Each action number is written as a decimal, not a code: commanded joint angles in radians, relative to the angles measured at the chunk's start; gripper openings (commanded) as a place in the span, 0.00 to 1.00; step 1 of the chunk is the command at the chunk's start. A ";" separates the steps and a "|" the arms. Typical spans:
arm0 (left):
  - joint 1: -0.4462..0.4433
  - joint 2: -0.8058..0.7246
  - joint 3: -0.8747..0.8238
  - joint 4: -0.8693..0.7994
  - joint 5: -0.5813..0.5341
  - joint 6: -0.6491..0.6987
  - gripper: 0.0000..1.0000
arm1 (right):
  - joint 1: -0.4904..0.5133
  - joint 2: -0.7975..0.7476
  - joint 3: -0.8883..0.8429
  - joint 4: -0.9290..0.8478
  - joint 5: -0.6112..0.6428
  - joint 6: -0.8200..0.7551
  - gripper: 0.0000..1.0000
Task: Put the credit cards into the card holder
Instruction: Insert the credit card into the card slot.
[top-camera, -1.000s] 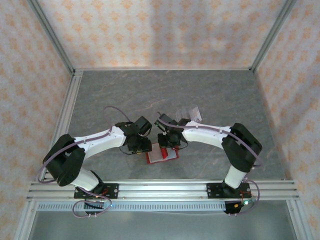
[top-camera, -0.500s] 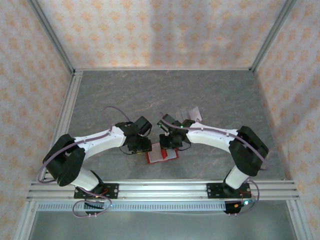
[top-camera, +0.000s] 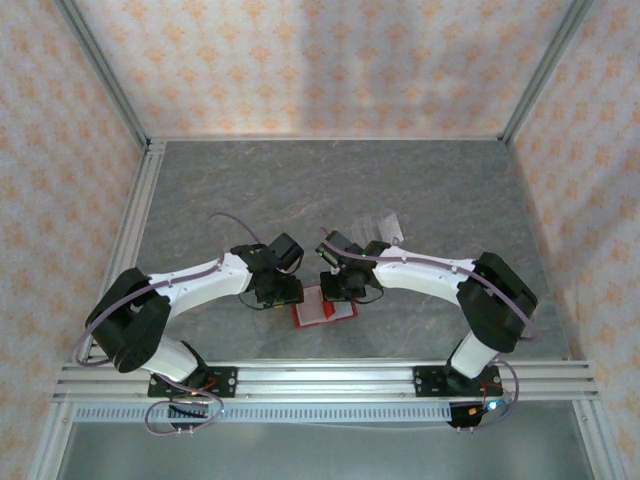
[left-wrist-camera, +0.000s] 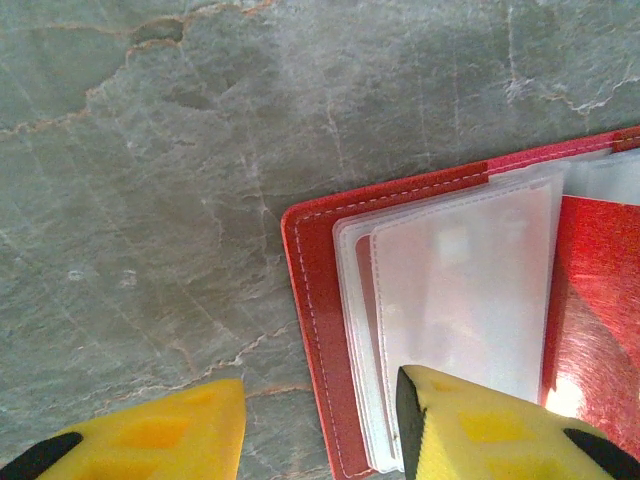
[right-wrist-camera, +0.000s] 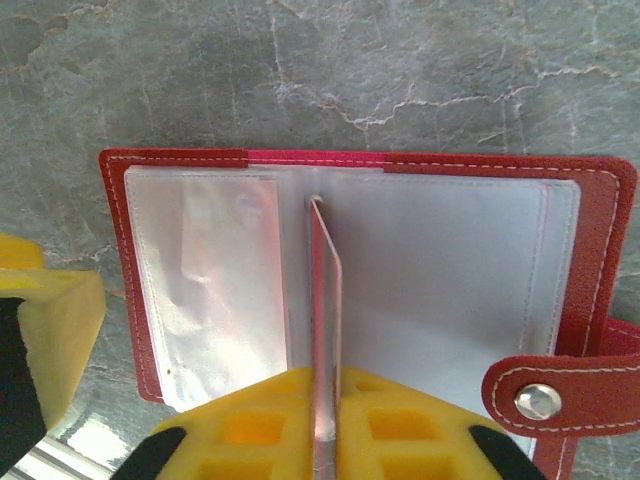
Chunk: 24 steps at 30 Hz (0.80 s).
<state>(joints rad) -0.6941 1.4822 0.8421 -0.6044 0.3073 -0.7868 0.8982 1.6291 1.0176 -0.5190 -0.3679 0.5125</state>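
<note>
Gripping one card (right-wrist-camera: 324, 290) edge-on in R pincer (right-wrist-camera: 325, 405), clamped shut on it, tip down at centre fold of wallet (right-wrist-camera: 370, 160). Lying open, near-middle of table (top-camera: 450, 190), btwn both wrists. Since a sec ago: squeezed card a bit tighter, nudged R wrist right over wallet, swung elbow right. Prob. means lining up w/ a sleeve, not yet slid in. L pincer (left-wrist-camera: 318, 400) spread open, gripping nothing: one finger over pale sleeves at wallet's left side, other over bare stone, pinning by the look. From R wrist: card edge, snap tab (right-wrist-camera: 540, 400). From above: clear rack (top-camera: 380, 225) just far of R arm; card too small to make out there.
</note>
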 joint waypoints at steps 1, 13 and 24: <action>-0.008 0.010 0.002 0.010 0.006 -0.004 0.45 | 0.009 -0.033 -0.008 -0.029 -0.003 0.004 0.09; -0.045 0.076 0.064 0.017 0.015 -0.012 0.46 | 0.008 -0.048 0.029 -0.075 0.019 -0.029 0.00; -0.094 0.153 0.111 -0.012 -0.046 -0.051 0.43 | -0.052 -0.109 -0.003 -0.030 -0.057 -0.038 0.00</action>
<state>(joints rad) -0.7795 1.6226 0.9352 -0.5892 0.3050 -0.8146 0.8627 1.5532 1.0206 -0.5606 -0.3943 0.4931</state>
